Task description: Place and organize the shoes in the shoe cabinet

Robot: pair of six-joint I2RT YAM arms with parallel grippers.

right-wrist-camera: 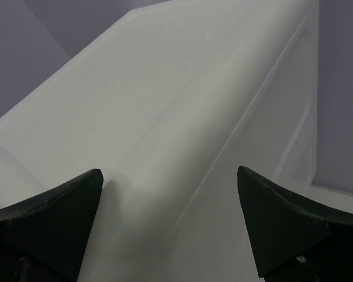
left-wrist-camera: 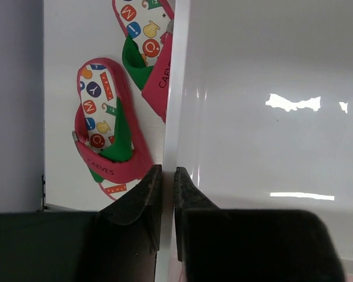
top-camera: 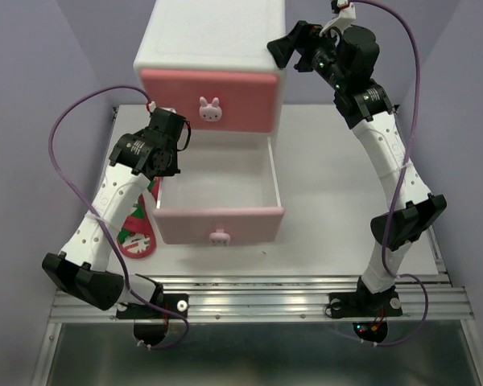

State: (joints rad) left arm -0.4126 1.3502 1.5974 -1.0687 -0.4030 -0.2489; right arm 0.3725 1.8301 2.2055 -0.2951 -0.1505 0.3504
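The white shoe cabinet (top-camera: 213,36) stands at the back. Its darker pink upper drawer (top-camera: 209,100) is closed. The paler pink lower drawer (top-camera: 217,223) is pulled out and its inside shows no shoes. My left gripper (top-camera: 166,166) is shut on the drawer's left side wall (left-wrist-camera: 170,117), one finger on each side (left-wrist-camera: 166,171). Two red sandals (left-wrist-camera: 106,132) (left-wrist-camera: 144,35) lie on the table just left of that wall, and one also shows in the top view (top-camera: 138,229). My right gripper (top-camera: 280,50) is open at the cabinet's top right corner (right-wrist-camera: 170,176). The white sneakers are out of view.
The white tabletop (top-camera: 338,177) extends right of the cabinet, under my right arm. A purple wall (top-camera: 32,96) closes in on the left and another on the right. A metal rail (top-camera: 258,301) runs along the near edge.
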